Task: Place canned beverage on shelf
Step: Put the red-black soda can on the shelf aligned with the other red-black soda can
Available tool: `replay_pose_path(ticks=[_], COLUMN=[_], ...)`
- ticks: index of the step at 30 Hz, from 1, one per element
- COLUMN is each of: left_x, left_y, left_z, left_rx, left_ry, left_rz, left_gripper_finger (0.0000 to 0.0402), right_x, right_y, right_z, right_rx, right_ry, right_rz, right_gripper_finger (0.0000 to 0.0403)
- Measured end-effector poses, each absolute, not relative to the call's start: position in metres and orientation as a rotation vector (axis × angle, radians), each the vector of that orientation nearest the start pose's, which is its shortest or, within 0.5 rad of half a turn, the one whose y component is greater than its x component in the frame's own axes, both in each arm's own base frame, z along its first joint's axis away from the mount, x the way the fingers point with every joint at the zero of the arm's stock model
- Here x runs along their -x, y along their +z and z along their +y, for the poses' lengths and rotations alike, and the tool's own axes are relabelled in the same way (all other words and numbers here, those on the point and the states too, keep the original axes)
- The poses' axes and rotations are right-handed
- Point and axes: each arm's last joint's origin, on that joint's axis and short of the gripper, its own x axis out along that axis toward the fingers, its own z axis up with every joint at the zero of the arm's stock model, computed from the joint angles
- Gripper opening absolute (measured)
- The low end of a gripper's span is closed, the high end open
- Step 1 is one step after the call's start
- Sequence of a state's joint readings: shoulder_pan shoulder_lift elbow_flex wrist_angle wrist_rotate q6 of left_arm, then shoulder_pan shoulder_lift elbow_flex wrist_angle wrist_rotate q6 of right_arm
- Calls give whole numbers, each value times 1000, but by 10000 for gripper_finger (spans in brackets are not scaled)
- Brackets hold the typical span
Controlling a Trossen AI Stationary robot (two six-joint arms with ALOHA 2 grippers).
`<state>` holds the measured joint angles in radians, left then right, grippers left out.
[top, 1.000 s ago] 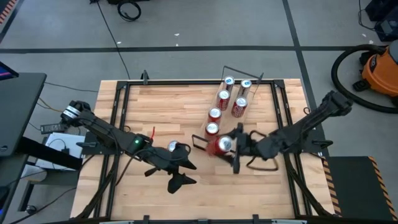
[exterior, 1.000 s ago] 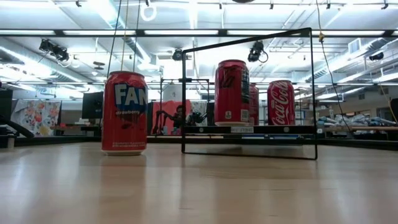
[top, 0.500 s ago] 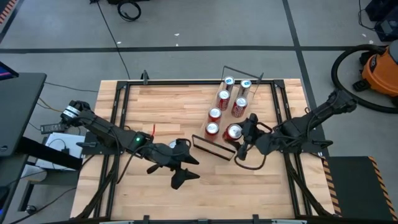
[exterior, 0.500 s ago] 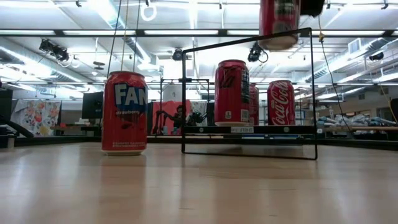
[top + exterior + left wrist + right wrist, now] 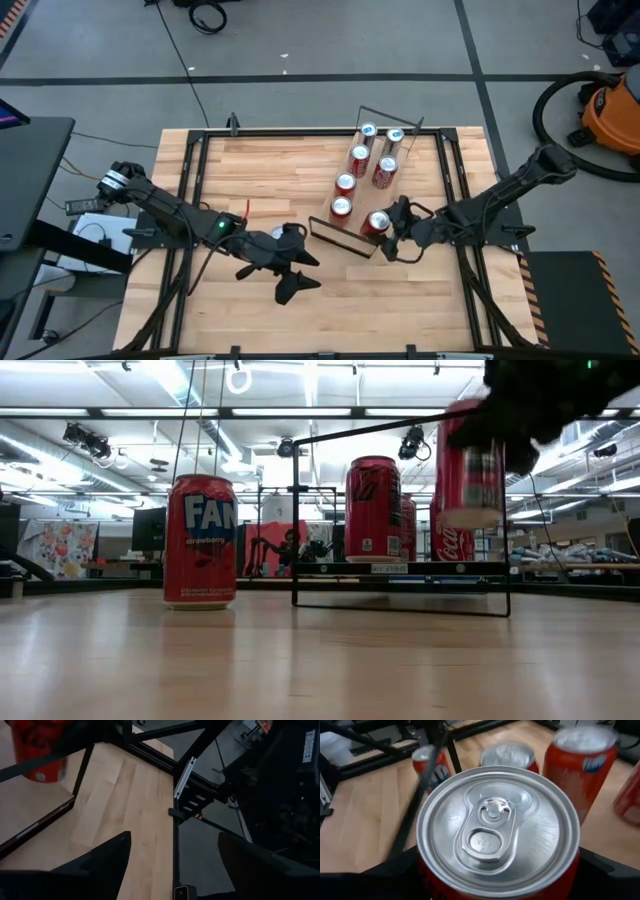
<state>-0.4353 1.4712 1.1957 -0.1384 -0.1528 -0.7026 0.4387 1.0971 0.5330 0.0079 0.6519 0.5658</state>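
Raised high at about seven o'clock over the pale wooden tabletop (image 5: 270,185), the left gripper (image 5: 291,272) has its two dark fingers (image 5: 105,855) spread with nothing between them (its wrist camera shows only bare planks and the black table frame past them). Just at its twelve o'clock edge a red strawberry-soda can with white lettering (image 5: 201,541) stands upright on the table, apart from the fingers, its silver top (image 5: 279,236) showing from above.

Nearer the centre, the long light-wood shelf with a thin black wire frame (image 5: 345,236) runs diagonally from about five o'clock up toward one o'clock. Six red cans with silver tops (image 5: 346,184) stand on it in two rows, four in the near row and two beside them.

At the shelf's five o'clock end, the right gripper (image 5: 392,228) pinches a red beverage can with a silver pull-tab lid (image 5: 497,827) by its sides. In the low view this held can (image 5: 470,465) hangs upright above the board without touching it, inside the wire frame's outline and in front of a red cola can (image 5: 445,545) that stands on the shelf. The right arm (image 5: 500,200) reaches in from three o'clock.
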Motion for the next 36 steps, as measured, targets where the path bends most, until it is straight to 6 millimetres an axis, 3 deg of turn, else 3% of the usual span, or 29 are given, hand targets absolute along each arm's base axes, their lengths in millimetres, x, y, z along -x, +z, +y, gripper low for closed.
replay_pose_path(ticks=[8,22,36], left_x=[-307,-309,-309], left_y=[318,317,317], left_z=[-131,-126,-126], left_rx=[599,618,625], left_ry=[-96,-75,-71], left_rz=[478,477,482], left_gripper_finger=[308,308,308], right_x=[-204,-211,-216], right_y=[188,188,195], right_z=[64,50,49], right_rx=[-257,-219,-231], right_ry=[-304,-231,-140], right_rz=[405,442,389], right_gripper_finger=[330,355,351])
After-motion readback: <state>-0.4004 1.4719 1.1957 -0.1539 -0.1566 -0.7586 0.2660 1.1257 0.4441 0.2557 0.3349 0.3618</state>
